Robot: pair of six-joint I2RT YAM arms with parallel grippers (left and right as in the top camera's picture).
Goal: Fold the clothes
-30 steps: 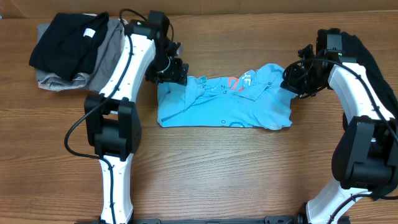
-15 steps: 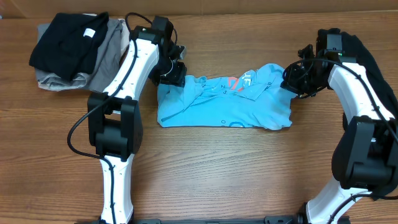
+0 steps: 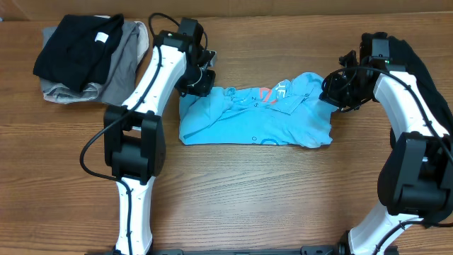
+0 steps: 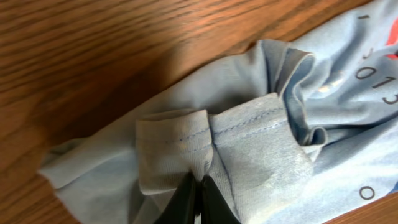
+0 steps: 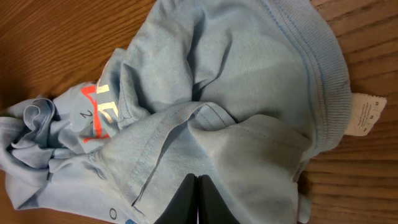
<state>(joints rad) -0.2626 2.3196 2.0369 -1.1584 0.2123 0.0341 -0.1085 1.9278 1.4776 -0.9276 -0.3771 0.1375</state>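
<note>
A light blue T-shirt lies crumpled across the middle of the wooden table, its printed text partly showing. At the shirt's upper left corner, my left gripper is shut. In the left wrist view the left gripper pinches a folded hem of the T-shirt. My right gripper is at the shirt's upper right corner. The right wrist view shows the right gripper shut and empty above the T-shirt. Black and grey clothes lie piled at the back left.
A white label sticks out from the shirt's collar. A dark cloth shape lies behind the right arm at the table's right side. Bare wood stretches in front of the shirt.
My left gripper has moved a little back and right along the shirt's corner and has closed on the hem. The right arm and the shirt's right side have not moved.
</note>
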